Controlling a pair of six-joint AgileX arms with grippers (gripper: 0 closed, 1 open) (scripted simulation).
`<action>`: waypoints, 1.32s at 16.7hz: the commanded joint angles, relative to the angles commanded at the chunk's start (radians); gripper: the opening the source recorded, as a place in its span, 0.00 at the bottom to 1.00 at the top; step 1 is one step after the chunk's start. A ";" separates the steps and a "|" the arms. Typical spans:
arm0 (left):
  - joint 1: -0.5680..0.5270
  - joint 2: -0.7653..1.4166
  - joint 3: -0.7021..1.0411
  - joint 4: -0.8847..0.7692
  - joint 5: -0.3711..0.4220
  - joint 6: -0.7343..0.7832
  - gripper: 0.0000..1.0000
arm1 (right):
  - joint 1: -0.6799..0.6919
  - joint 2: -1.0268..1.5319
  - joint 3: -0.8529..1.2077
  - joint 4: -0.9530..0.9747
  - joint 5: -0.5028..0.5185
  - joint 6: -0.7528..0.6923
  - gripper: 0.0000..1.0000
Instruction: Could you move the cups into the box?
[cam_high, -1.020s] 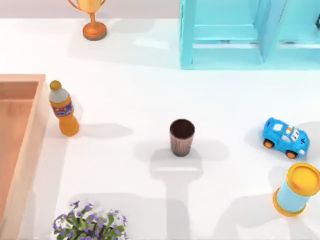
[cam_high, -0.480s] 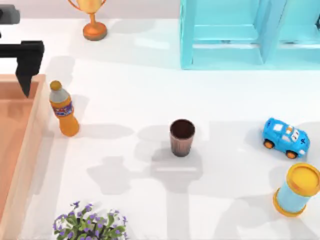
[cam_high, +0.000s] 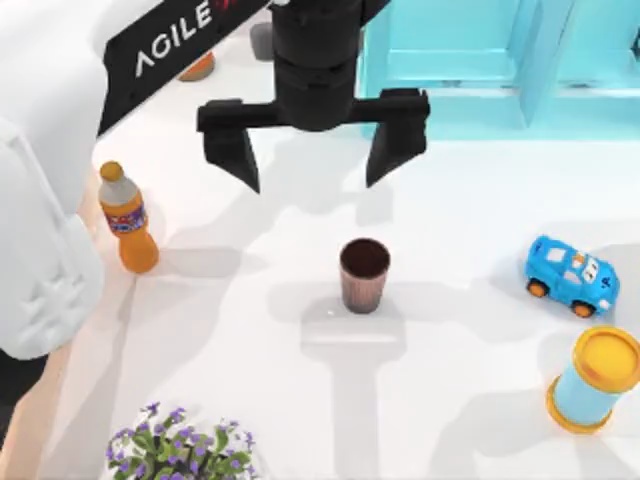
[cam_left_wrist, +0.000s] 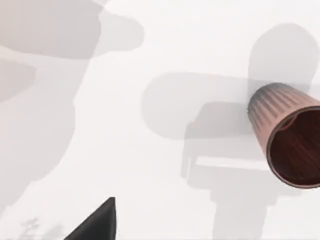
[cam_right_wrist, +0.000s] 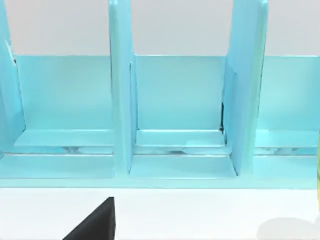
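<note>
A dark brown ribbed cup (cam_high: 364, 275) stands upright near the middle of the table; the left wrist view catches it (cam_left_wrist: 287, 140) from above, off to one side. My left gripper (cam_high: 314, 178) hangs open just behind the cup, with its jaws spread wide and nothing between them. One dark fingertip (cam_left_wrist: 97, 222) shows at the edge of the left wrist view. The box is hidden under my left arm at the table's left side. My right arm is parked, its wrist camera facing the turquoise shelf (cam_right_wrist: 180, 115).
An orange drink bottle (cam_high: 127, 222) stands left of the cup. To the right sit a blue toy car (cam_high: 571, 276) and a blue cylinder with a yellow lid (cam_high: 594, 380). Purple flowers (cam_high: 180, 450) are at the front left, and the turquoise shelf (cam_high: 450, 70) is at the back.
My left arm has swept in from the far left over the box to the table's middle. Its open gripper now hangs just behind the brown cup. The cup has not moved.
</note>
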 joint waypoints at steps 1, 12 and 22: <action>-0.050 0.041 0.045 0.003 -0.006 -0.052 1.00 | 0.000 0.000 0.000 0.000 0.000 0.000 1.00; -0.146 0.120 0.093 0.058 -0.022 -0.154 1.00 | 0.000 0.000 0.000 0.000 0.000 0.000 1.00; -0.132 0.116 -0.273 0.422 -0.022 -0.140 1.00 | 0.000 0.000 0.000 0.000 0.000 0.000 1.00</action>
